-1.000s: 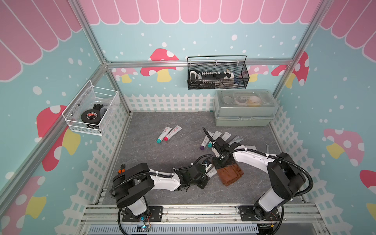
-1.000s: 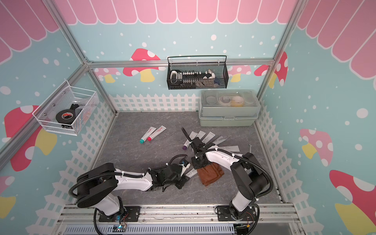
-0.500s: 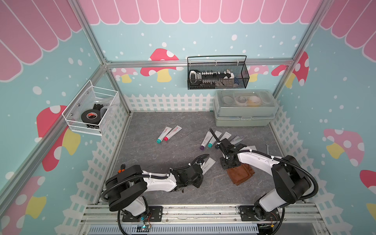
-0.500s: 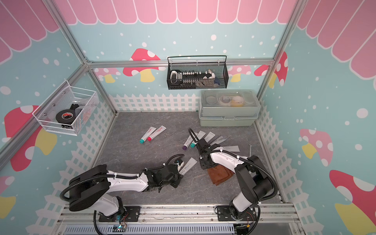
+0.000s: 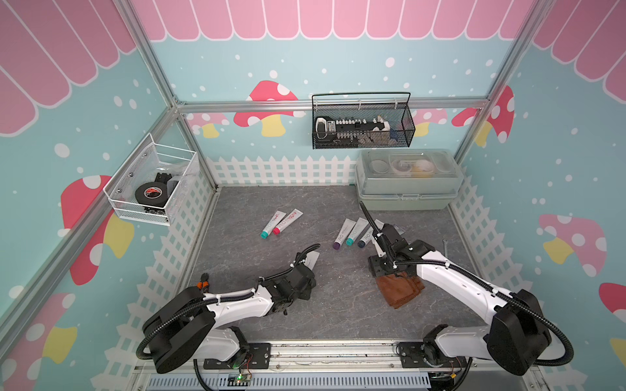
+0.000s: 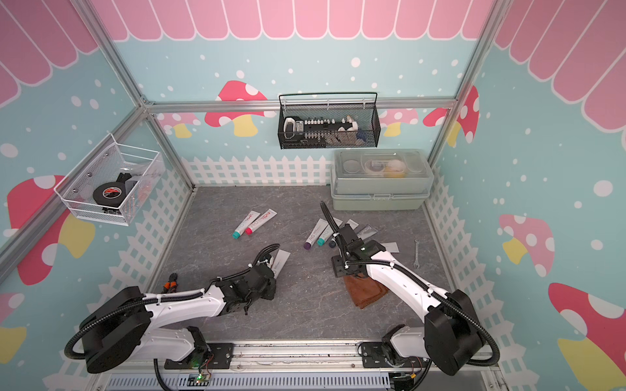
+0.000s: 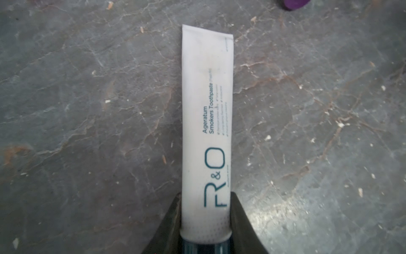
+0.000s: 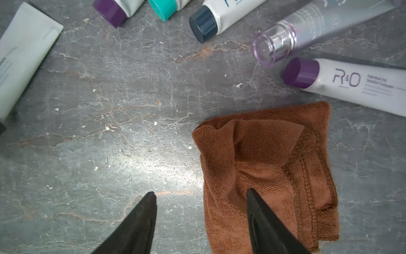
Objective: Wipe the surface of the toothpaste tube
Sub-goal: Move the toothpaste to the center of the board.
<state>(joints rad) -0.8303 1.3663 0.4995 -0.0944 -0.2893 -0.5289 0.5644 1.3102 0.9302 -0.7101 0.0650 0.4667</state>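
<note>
Smooth flat toothpaste tube (image 7: 205, 123); crumpled brown terry cloth (image 8: 263, 158)

**Robot body.** The left arm (image 5: 237, 303) and the right arm (image 5: 454, 281) had glossy white link shells joined by rounded black joint housings. Ribbed black cable conduit (image 5: 369, 218) ran along each arm, bound by white cable ties (image 5: 446, 265). Orange-handled pliers lay by the left arm. The left gripper (image 7: 205, 194) and the right gripper (image 8: 200, 191) carried matte black, tapered fingers (image 8: 136, 224). Each arm ended in a black base plate (image 5: 257, 349).
</note>
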